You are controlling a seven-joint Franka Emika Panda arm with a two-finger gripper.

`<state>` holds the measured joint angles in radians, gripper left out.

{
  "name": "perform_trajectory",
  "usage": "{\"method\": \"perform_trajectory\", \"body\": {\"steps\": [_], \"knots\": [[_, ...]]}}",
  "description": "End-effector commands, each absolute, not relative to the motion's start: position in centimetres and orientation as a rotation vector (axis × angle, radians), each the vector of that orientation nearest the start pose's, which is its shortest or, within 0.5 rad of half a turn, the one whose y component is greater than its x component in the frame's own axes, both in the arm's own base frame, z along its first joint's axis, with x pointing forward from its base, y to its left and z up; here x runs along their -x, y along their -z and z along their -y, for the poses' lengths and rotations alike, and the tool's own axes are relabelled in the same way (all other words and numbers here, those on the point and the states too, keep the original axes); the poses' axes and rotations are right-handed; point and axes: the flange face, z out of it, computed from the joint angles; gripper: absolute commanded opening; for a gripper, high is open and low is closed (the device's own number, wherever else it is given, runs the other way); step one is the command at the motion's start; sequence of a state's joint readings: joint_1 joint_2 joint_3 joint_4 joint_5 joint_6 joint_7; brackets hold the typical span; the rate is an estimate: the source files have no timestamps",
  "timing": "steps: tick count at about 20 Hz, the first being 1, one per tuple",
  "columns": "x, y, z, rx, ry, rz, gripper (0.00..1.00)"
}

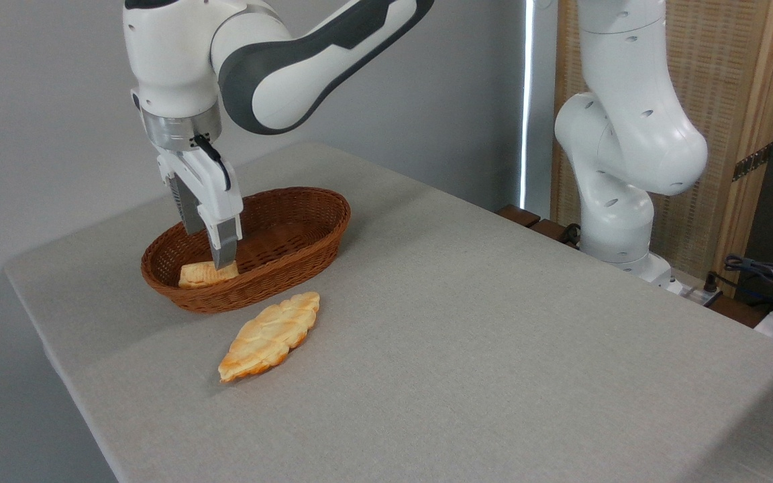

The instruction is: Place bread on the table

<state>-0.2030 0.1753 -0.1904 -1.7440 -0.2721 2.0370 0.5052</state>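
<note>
The bread (202,276), a small pale golden bun, lies at the near left end of the brown wicker basket (292,258), partly hidden behind its rim. My gripper (220,263) points straight down into the basket, with its fingertips at the bread's top right edge. Both fingers show, one behind the other, with the open gap between them. The basket stands on the light grey table (467,322), towards its far left.
A long leaf-shaped braided pastry (270,336) lies on the cloth just in front of the basket. The arm's white base (621,201) stands at the table's far right edge, with cables behind it.
</note>
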Motion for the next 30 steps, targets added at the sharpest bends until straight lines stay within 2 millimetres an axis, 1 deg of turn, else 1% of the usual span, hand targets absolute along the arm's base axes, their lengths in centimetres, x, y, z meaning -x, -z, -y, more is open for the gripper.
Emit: {"method": "perform_trajectory", "body": {"steps": [1, 4, 6, 8, 11, 17, 18, 21, 23, 25, 30], "knots": [[-57.9, -49.0, 24.7, 3.276, 0.264, -1.022, 1.00], [-58.0, -49.2, 24.6, 3.365, 0.232, -0.697, 1.00], [-58.0, -49.2, 24.6, 3.396, 0.208, -0.536, 1.00], [-58.0, -49.0, 24.5, 3.416, 0.183, -0.396, 1.00], [-58.2, -48.2, 24.5, 3.429, 0.142, -0.278, 1.00], [-58.5, -47.0, 24.6, 3.433, 0.103, -0.220, 1.00], [-58.6, -47.0, 24.5, 3.437, 0.101, -0.183, 1.00], [-58.9, -46.1, 24.5, 3.443, 0.084, -0.078, 1.00], [-59.1, -45.8, 24.3, 3.443, 0.075, -0.042, 1.00], [-59.3, -45.0, 24.4, 3.440, 0.057, -0.038, 1.00], [-59.5, -44.0, 24.5, 3.423, 0.057, -0.051, 1.00]]}}
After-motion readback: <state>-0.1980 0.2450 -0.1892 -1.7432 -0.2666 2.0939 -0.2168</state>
